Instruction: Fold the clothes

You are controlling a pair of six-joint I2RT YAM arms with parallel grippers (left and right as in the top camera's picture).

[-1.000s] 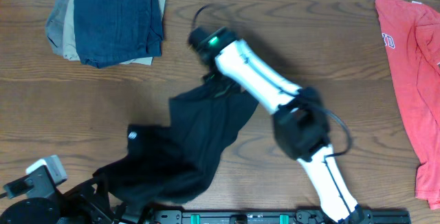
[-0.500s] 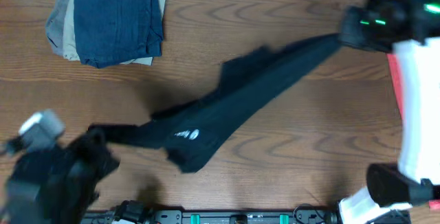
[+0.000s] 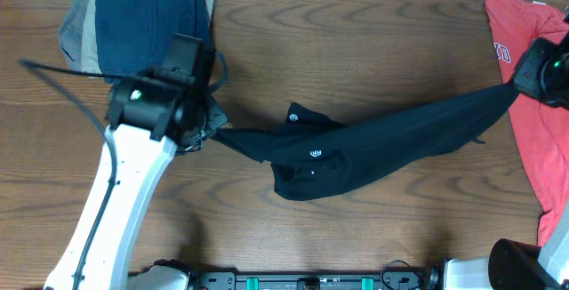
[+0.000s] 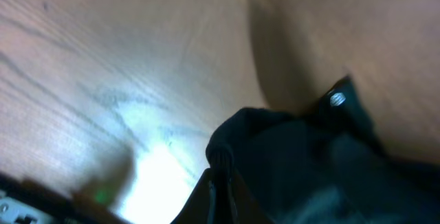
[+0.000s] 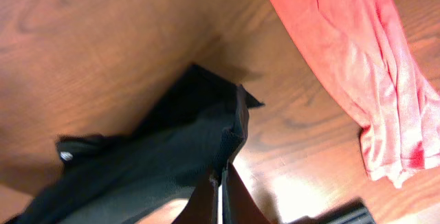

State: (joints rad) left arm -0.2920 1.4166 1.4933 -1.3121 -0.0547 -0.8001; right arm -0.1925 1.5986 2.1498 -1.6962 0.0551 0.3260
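Folding proper has not begun: the black T-shirt hangs as a twisted, bunched band across the middle of the frame, low over the wooden table, with no flat panel or crease to be seen. It runs from the left gripper, at centre left, to the right gripper, at the right edge. Spreading it flat and making every fold are, by my reading, all yet to do.

Only the overhead view shows the whole span, the folded pile at upper left and the red T-shirt at upper right. Two white logo marks show near the shirt's sagging middle. The wrist views give the grips, which the overhead hides. On the left, fingers are clamped on gathered fabric. On the right, fingertips pinch a hem corner, with red cloth beyond.
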